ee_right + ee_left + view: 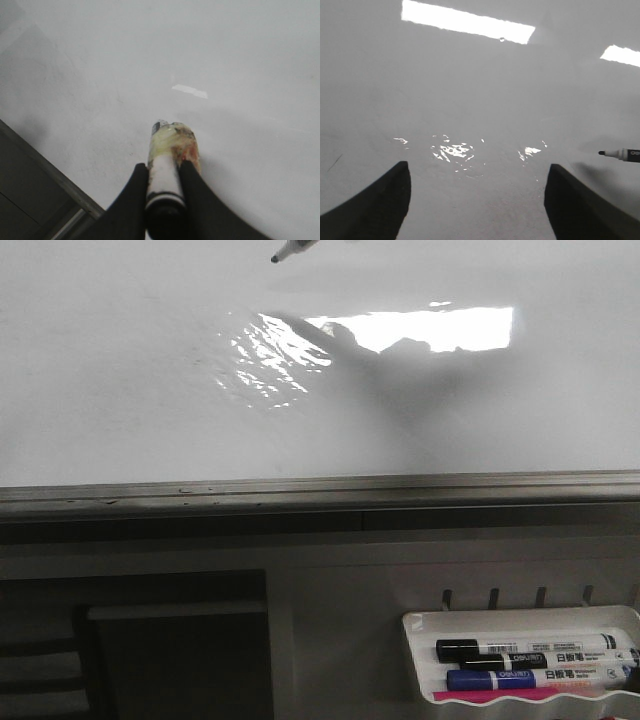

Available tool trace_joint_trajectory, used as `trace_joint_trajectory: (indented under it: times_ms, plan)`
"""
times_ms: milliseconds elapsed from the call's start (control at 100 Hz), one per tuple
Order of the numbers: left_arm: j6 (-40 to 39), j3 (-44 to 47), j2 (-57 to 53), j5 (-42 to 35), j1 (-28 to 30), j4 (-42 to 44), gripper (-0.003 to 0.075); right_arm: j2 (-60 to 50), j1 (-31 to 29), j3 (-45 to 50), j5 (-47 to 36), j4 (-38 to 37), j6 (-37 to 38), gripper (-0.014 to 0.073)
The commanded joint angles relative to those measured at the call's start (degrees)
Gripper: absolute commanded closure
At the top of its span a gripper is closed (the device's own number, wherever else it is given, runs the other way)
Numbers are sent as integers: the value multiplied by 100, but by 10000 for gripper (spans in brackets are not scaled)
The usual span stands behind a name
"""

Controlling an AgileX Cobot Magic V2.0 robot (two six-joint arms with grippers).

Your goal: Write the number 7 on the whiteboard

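The whiteboard [150,390] fills the upper half of the front view, glossy white with glare and a grey metal frame [300,488] along its near edge. No number 7 shows on it. My right gripper [164,167] is shut on a white marker [170,145] wrapped in stained yellowish tape, pointed at the board. The marker's dark tip shows at the top edge of the front view [285,252] and at the right of the left wrist view [620,153]. I cannot tell whether the tip touches the board. My left gripper [477,167] is open and empty over the board [480,90].
A small white marker tray [420,640] hangs below the board at the lower right, holding several capped markers [530,650]. A dark panel [180,660] sits at the lower left. A faint short dark mark [335,162] lies on the board in the left wrist view.
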Motion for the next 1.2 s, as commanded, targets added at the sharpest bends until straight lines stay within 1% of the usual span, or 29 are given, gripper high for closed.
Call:
trace_joint_trajectory:
  times_ms: [0,70,240,370,590,730,890,990,1190]
  plan:
    - [-43,-156,-37,-444,10,-82,209,87,58,-318,-194,259,-100,646]
    - [-43,-156,-37,-444,10,-82,209,199,102,-362,-478,351,-100,646]
    - [-43,-156,-37,-512,10,-82,209,344,102,-372,-667,363,-100,646]
    - [-43,-156,-37,-595,10,-82,209,360,102,-339,-1008,363,-100,646]
    - [-43,-156,-37,-610,10,-82,209,-68,59,-91,-1554,363,-100,646]
    - [-43,-156,-37,-618,10,-82,209,-271,-227,133,-1557,363,-100,646]
    - [-43,-156,-37,-618,10,-82,208,-269,-559,255,-927,363,8,646]
    - [-43,-156,-37,-618,10,-82,209,-277,-568,474,-590,363,72,646]
    - [-43,-156,-37,-618,0,-106,209,-329,-568,1079,438,281,240,646]
